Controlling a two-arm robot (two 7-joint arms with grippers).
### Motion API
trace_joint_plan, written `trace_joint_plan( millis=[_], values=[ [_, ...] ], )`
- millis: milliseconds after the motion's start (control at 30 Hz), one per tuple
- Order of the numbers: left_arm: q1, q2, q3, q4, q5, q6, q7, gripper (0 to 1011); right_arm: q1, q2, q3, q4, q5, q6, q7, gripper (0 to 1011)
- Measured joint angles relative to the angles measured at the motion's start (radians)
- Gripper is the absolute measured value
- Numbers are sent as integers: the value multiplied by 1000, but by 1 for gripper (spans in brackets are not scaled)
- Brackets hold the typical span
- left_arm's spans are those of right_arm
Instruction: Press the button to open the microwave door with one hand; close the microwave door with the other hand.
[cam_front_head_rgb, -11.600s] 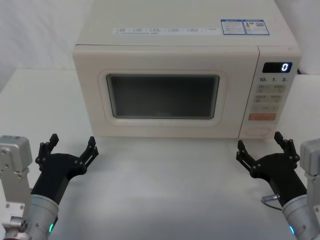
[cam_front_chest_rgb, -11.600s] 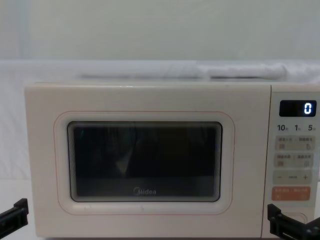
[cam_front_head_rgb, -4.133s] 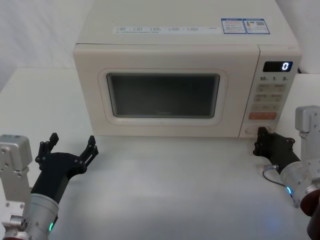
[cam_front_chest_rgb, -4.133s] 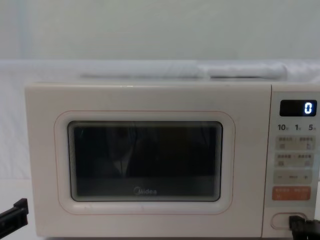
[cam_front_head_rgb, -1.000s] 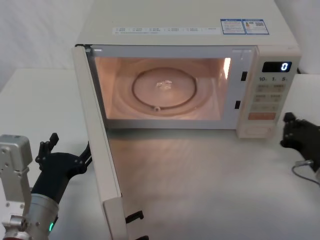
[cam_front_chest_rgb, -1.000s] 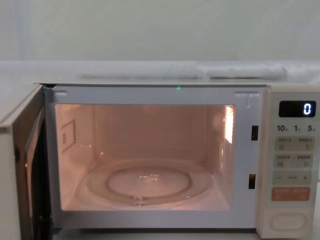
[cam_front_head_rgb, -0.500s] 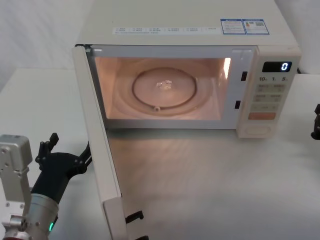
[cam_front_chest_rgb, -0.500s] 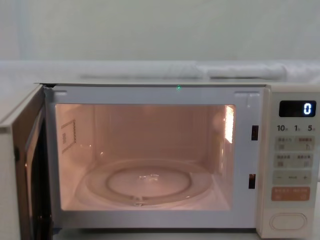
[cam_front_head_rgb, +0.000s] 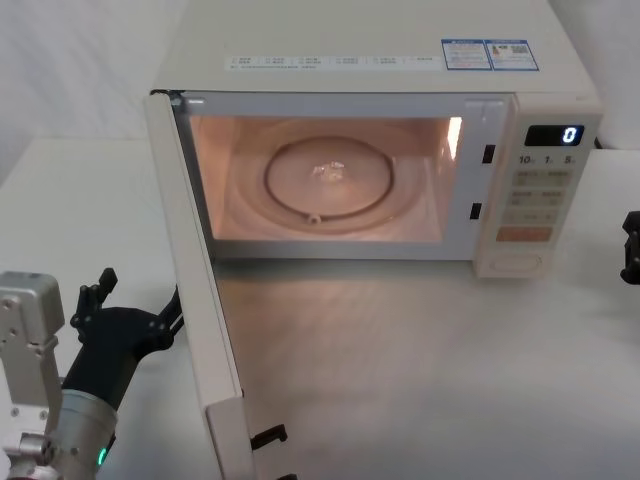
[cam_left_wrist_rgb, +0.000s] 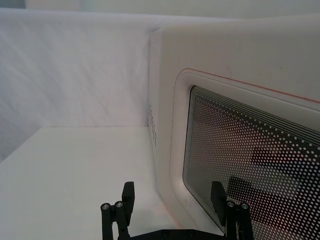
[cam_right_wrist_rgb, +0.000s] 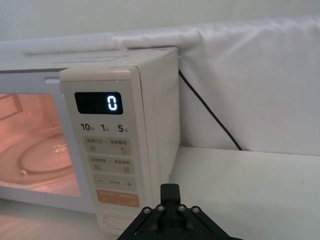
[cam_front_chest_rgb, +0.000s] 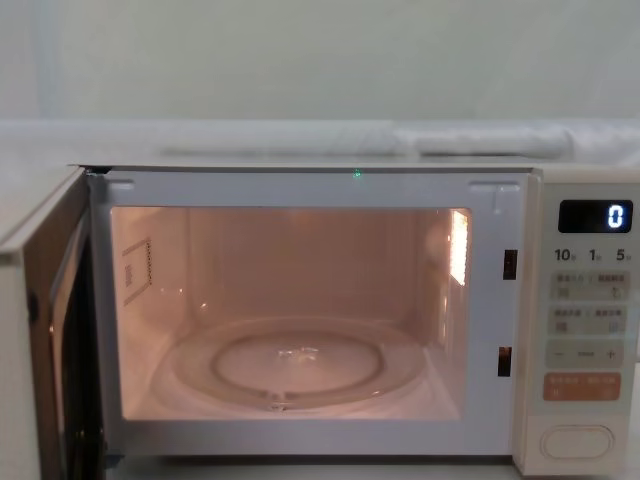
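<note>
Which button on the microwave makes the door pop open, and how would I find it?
Look at the cream microwave and go to the control panel on its right side, under the black display showing a white 0. Follow the keys down past the orange rectangular key to the very bottom. There sits the button: a wide, cream, pill-shaped key with a raised rim, blank and bigger than the small printed keys above.

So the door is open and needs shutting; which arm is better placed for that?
Left. The left gripper sits open just outside the swung-out door, facing its window. The right gripper is far off, beyond the control panel.
</note>
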Motion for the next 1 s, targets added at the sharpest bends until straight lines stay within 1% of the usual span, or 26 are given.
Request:
trace_joint_plan(
  millis=[167,267,300,367,400,467,533,567,633,733,767,800,900,933,1000],
  values=[
    [0,0,0,0,0,0,0,1001,0,-2,1,0,0,0,0,0],
    [0,0,0,0,0,0,0,1001,0,-3,1,0,-1,0,-1,62],
    [0,0,0,0,0,0,0,1001,0,-3,1,0,-1,0,-1,62],
    [0,0,0,0,0,0,0,1001,0,-3,2,0,-1,0,-1,141],
    [0,0,0,0,0,0,0,1001,0,-4,2,0,-1,0,-1,153],
    [0,0,0,0,0,0,0,1001,0,-4,2,0,-2,0,-2,232],
    [0,0,0,0,0,0,0,1001,0,-4,2,0,-2,0,-2,268],
    [0,0,0,0,0,0,0,1001,0,-4,2,0,-2,0,-2,329],
    [0,0,0,0,0,0,0,1001,0,-5,2,0,-3,0,-2,340],
    [0,0,0,0,0,0,0,1001,0,-5,3,-1,-3,0,-3,469],
    [0,0,0,0,0,0,0,1001,0,-5,3,-1,-3,0,-3,483],
    [0,0,0,0,0,0,0,1001,0,-5,3,-1,-3,0,-3,542],
    [0,0,0,0,0,0,0,1001,0,-5,3,-1,-3,0,-3,612],
    [0,0,0,0,0,0,0,1001,0,-5,3,-1,-4,0,-3,670],
    [0,0,0,0,0,0,0,1001,0,-5,3,-1,-4,0,-4,714]
  ],
)
